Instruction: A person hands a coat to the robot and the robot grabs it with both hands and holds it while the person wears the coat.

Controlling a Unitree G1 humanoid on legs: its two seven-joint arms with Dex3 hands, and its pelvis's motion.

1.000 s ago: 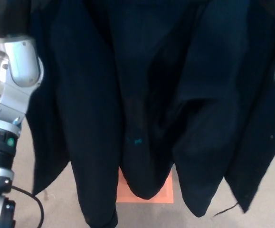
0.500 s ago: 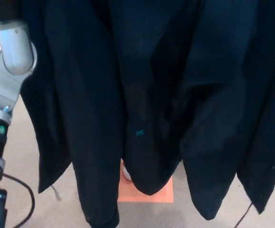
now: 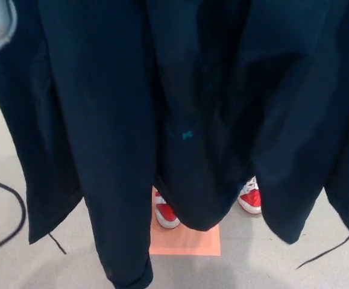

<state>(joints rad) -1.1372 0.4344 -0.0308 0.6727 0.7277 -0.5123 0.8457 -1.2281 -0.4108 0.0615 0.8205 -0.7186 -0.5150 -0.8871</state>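
On the coat (image 3: 180, 90), an unreadable teal mark (image 3: 188, 135).

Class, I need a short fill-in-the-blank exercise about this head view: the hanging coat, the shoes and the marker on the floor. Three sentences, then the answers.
1. The dark coat hanging across the view hides most of the person, whose shoes are ____ with white trim.
2. The floor marker under the shoes is ____ in colour.
3. A black ____ loops on the floor at picture left.

Answers: red; orange; cable
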